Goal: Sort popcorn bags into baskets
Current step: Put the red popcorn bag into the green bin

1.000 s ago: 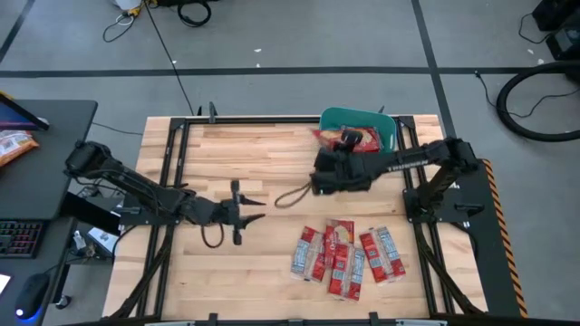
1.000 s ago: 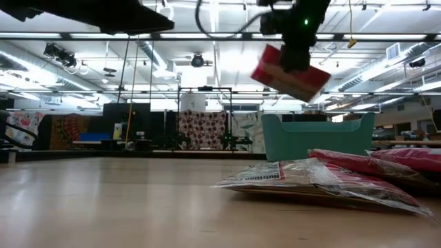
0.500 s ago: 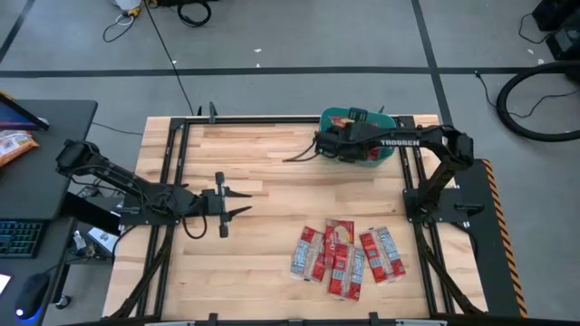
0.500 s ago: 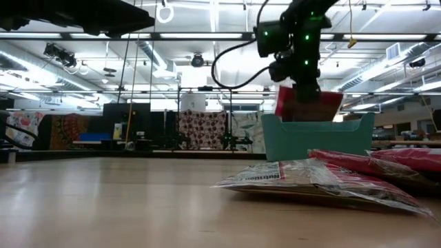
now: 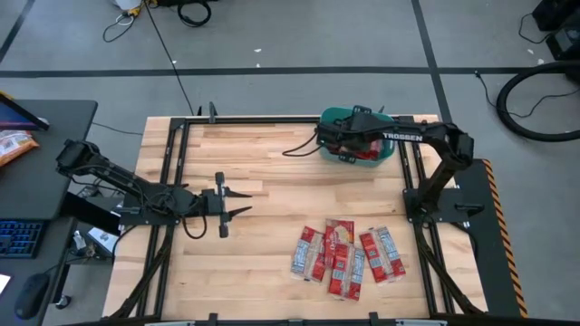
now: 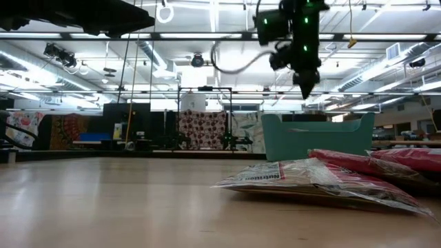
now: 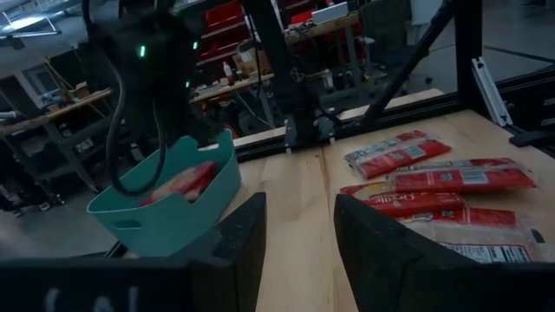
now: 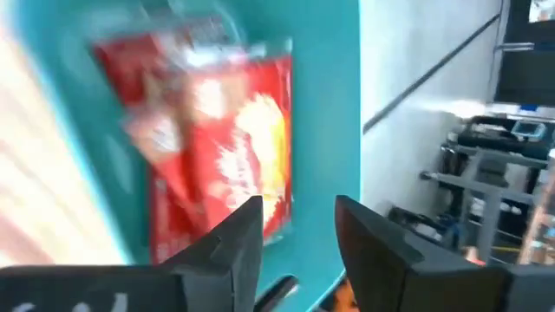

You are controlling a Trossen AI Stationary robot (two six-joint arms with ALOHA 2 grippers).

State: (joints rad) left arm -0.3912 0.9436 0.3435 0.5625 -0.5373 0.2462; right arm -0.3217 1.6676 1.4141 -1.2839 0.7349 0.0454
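The right gripper (image 5: 337, 145) hangs above the teal plastic rectangular tub with rounded corners (image 5: 385, 124), which stands at the far edge of the light wooden slatted table (image 5: 263, 226), towards the right arm's side. From table height, this gripper (image 6: 305, 88) points down over the tub (image 6: 317, 136), clear of its rim, with nothing between its fingers. Its own wrist camera looks past two dark fingers (image 8: 230, 247) that stand apart with an empty gap, down onto a flat red packet with white and yellow print (image 8: 217, 147) lying inside the tub on its teal floor (image 8: 325, 121); the packet is blurred, so its print cannot be read. The left wrist camera also shows red packets resting inside the tub (image 7: 169, 212). The remaining flat red popcorn packets (image 5: 344, 252) lie in a loose, partly overlapping cluster on the near part of the table, on the right arm's half and well apart from the tub; in the table-height view they (image 6: 331, 176) sit in front of the tub, with a clear-edged packet nearest the camera. The left gripper (image 5: 243, 201) hovers over the left half of the table, pointing towards the centre, well apart from both the cluster and the tub. Its fingers (image 7: 238, 251) stand moderately apart and hold nothing.
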